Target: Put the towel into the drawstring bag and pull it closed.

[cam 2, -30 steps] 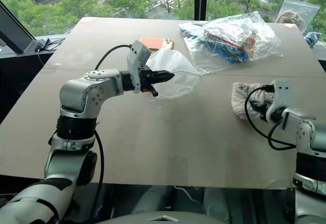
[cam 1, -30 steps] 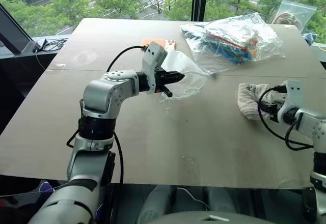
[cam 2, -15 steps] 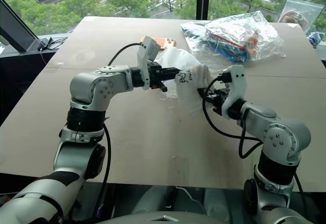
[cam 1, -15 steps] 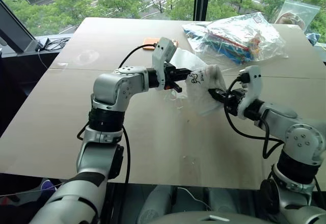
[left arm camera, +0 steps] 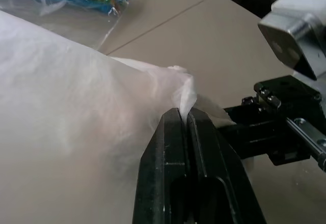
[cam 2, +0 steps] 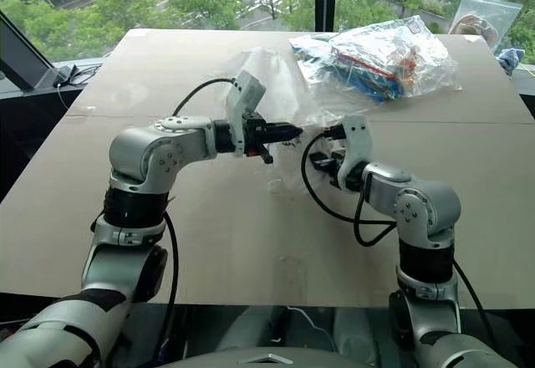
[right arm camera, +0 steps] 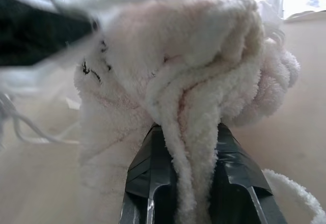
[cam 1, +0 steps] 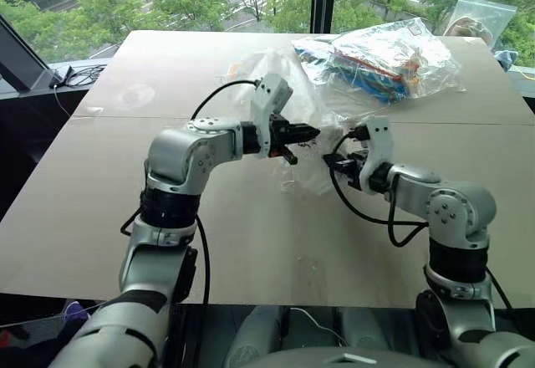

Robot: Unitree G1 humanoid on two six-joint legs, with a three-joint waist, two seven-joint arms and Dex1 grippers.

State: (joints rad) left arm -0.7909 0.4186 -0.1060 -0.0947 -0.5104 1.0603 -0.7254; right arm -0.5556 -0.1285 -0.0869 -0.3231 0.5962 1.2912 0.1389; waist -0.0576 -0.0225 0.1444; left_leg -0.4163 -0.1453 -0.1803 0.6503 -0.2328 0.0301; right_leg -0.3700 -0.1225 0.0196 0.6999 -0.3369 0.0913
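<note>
Green treetops show through the windows beyond a wide tan table [cam 1: 100, 201]. Above its middle, the left gripper [cam 1: 306, 133] has its jaws pressed together on a fold at the rim of the bag [left arm camera: 76, 112], holding the thin white pouch up off the table. The right gripper [cam 1: 332, 161] faces it from the other side, jaws clamped on the towel [right arm camera: 188, 96], whose cream lump sits bunched just past its fingers [right arm camera: 153, 183]. From the right wrist view the towel looks pushed against the sheer film of the bag; whether it is fully inside I cannot tell. From the head views the towel is hidden between the two grippers. At the far edge lies a clear plastic bag [cam 1: 384, 54] stuffed with colourful items, and another clear bag [cam 1: 478, 18] lies in the far right corner.
</note>
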